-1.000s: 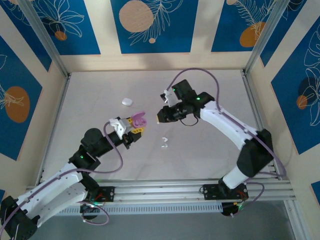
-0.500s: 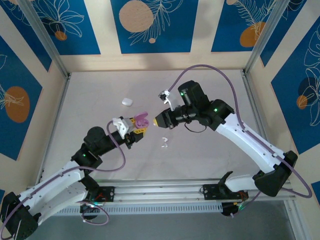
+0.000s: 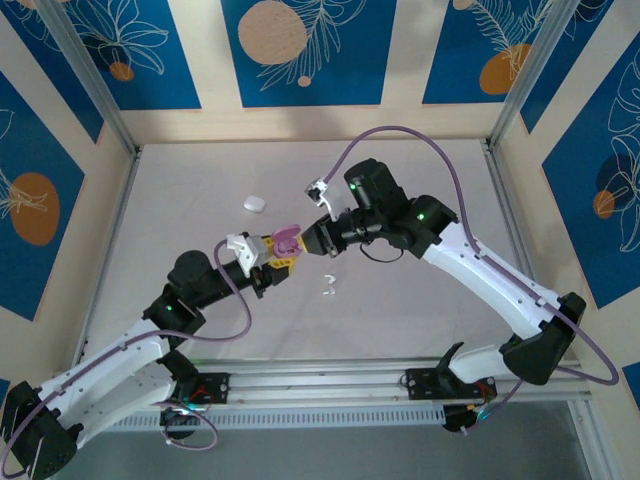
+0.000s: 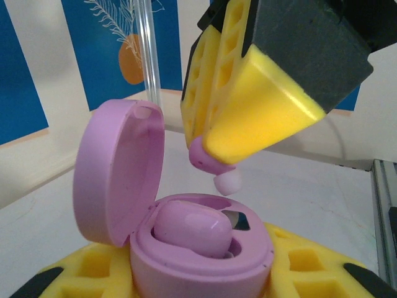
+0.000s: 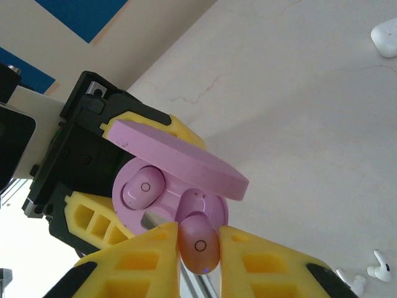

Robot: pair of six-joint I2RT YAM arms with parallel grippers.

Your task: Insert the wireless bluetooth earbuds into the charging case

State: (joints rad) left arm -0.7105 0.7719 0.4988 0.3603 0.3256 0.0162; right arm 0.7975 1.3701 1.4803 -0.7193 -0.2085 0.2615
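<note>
My left gripper is shut on a pink-purple charging case and holds it off the table with the lid hinged open. One pink earbud sits in the case's left well. My right gripper is shut on a second pink earbud, pinched between its yellow fingers. That earbud's white tip hangs just above the case's free well and does not touch it. Seen from the top, the right gripper meets the case mid-table.
A white pebble-shaped case lies on the table behind the left gripper. Two small white earbuds lie on the table in front of the right gripper. Aluminium rails and patterned walls bound the table.
My right arm has swung left and reached out, bringing the pinched earbud from right of the case to just over its open well. The left gripper has barely shifted.
</note>
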